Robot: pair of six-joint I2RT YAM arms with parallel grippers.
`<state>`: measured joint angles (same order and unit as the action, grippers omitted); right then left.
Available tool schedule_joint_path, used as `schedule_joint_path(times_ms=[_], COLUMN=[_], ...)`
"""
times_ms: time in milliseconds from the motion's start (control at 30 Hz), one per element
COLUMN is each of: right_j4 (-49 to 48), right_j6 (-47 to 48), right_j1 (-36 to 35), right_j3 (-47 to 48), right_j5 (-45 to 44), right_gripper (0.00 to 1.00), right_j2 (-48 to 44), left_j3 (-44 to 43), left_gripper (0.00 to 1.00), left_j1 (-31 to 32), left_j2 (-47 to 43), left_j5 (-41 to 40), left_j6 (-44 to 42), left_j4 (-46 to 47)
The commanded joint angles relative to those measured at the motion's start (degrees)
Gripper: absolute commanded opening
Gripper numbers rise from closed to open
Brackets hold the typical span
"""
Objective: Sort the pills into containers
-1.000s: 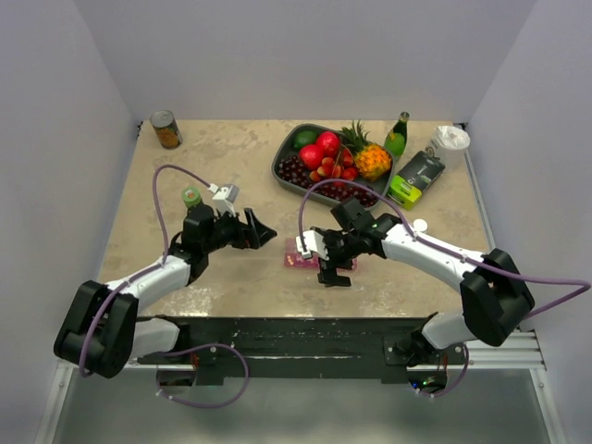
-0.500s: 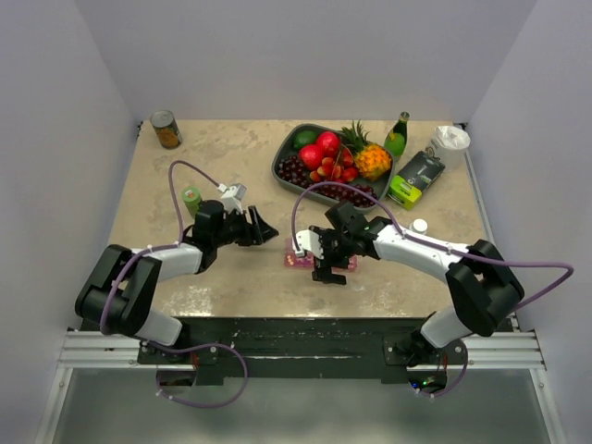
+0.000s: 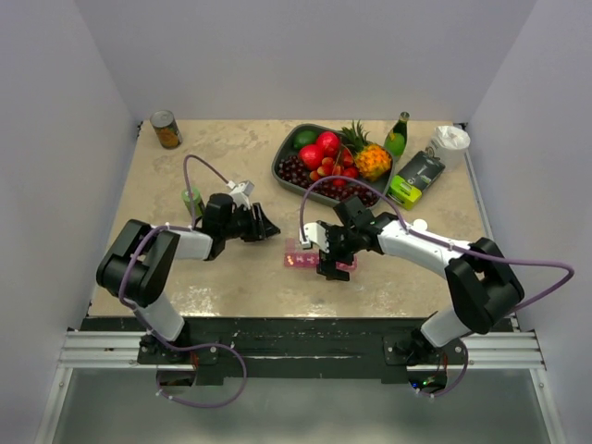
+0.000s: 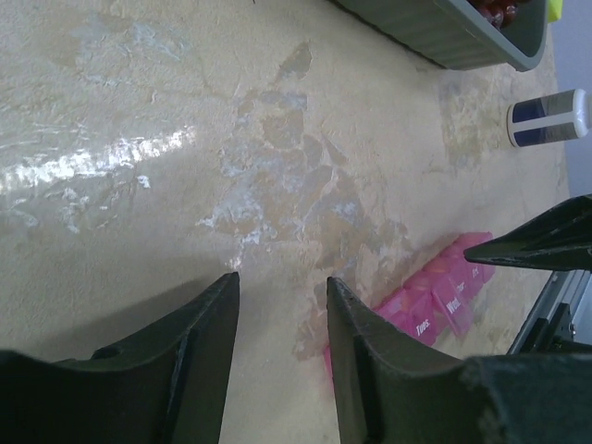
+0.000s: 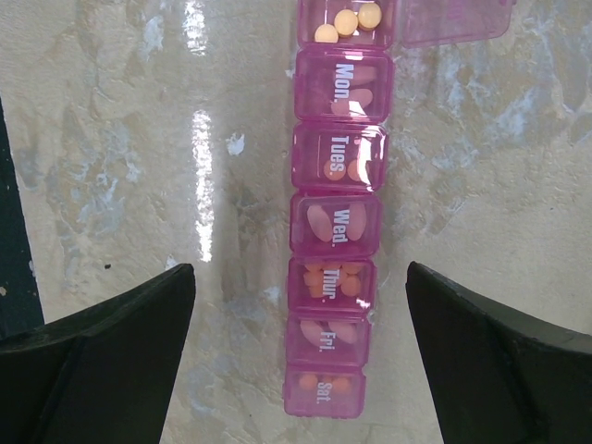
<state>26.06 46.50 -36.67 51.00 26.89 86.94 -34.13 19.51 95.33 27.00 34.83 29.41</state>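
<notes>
The pink pill container strip lies on the table between my right gripper's wide-open fingers. Its compartments marked Mon to Sat are shut, with pink and orange pills inside. The end compartment at the top is open and holds three yellow-orange pills. In the top view the strip lies near the front, partly under my right gripper. My right gripper hovers over it, empty. My left gripper is open and empty to the left of the strip, low over bare table. The left wrist view shows this gripper and the strip beyond its right finger.
A grey fruit tray stands behind the strip. A small white-capped bottle with a dark blue label stands near it. A green-capped vial stands by my left arm. A can is at the far left; a green bottle and boxes are at the far right.
My left arm has folded back, and its gripper has edged slightly right and away. My right gripper has stayed over the strip, shifting only a little.
</notes>
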Motion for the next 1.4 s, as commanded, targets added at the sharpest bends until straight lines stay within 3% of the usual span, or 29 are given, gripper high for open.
schedule_joint_path(times_ms=[0,367,700,1067,1367], right_j4=[-1.28,-3.21,-4.0,-4.97,-5.15], right_j6=[-0.88,-1.41,-2.03,-4.66,-5.81], right_j1=[-0.16,-0.16,-0.34,-0.25,-0.25], right_j3=[0.59,0.24,0.59,1.73,2.17], right_j5=[0.35,-2.72,-4.92,-8.44,-9.05], right_gripper=[0.98,0.85,0.62,0.48,0.39], right_j2=[1.65,4.91,7.19,9.83,10.88], left_j3=[-4.01,-7.88,-7.0,-2.35,2.05], left_gripper=[0.46,0.38,0.28,0.06,0.04], left_j1=[0.0,2.46,4.14,4.92,6.42], left_j2=[3.01,8.38,9.44,5.66,1.62], left_j5=[3.23,6.13,10.08,13.51,13.16], left_j6=[-1.34,-2.49,-2.66,-2.84,-3.71], left_j4=[3.82,3.72,6.54,10.67,10.32])
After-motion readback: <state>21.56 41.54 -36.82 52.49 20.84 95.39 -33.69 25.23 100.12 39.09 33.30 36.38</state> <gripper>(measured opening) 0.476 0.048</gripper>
